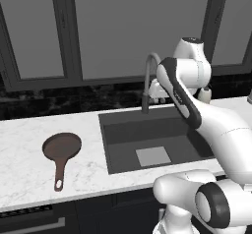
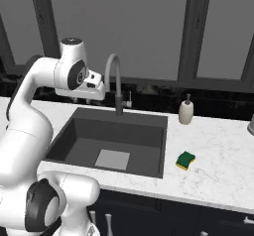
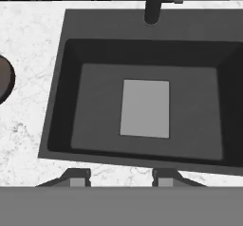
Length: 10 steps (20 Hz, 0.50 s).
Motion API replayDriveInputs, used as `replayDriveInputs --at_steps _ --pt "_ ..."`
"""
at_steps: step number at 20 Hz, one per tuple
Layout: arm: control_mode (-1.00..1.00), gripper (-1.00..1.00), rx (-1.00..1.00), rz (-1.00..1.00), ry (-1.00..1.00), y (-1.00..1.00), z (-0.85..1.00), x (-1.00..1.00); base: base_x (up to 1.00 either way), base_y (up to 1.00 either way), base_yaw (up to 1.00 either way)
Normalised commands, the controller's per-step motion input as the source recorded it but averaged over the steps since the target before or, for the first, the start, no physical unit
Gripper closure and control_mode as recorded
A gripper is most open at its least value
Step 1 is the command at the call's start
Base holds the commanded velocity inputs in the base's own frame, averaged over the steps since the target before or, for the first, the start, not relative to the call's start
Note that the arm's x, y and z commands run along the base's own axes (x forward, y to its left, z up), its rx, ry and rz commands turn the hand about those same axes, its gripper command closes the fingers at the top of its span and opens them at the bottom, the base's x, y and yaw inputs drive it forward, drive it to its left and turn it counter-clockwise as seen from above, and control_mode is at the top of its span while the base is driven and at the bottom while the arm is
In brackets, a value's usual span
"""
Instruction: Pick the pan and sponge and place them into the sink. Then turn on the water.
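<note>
Half a pan (image 3: 4,79) (frame-cropped)

You have the large rectangular dark grey recessed sink (image 1: 129,130) set in the white marble counter (image 1: 24,144). Left of it lies the small round reddish-brown frying pan (image 1: 61,147); right, the small rectangular yellow-and-green sponge (image 2: 185,160). Behind stands the tall curved grey gooseneck faucet (image 2: 117,84).

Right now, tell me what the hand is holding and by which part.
Nothing. The hand hangs open over the sink with nothing between its fingertips. The pan lies on the counter left of the sink; the sponge lies on its right.
</note>
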Motion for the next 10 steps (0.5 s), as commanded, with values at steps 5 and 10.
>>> replayDriveInputs --at_steps 5,10 --pt "-1.00 -1.00 -0.05 -0.02 -0.01 0.77 0.00 0.03 0.00 0.00 0.00" --pt "-1.00 -1.00 -0.13 0.00 0.00 1.00 -0.11 -0.18 0.00 0.00 0.00"
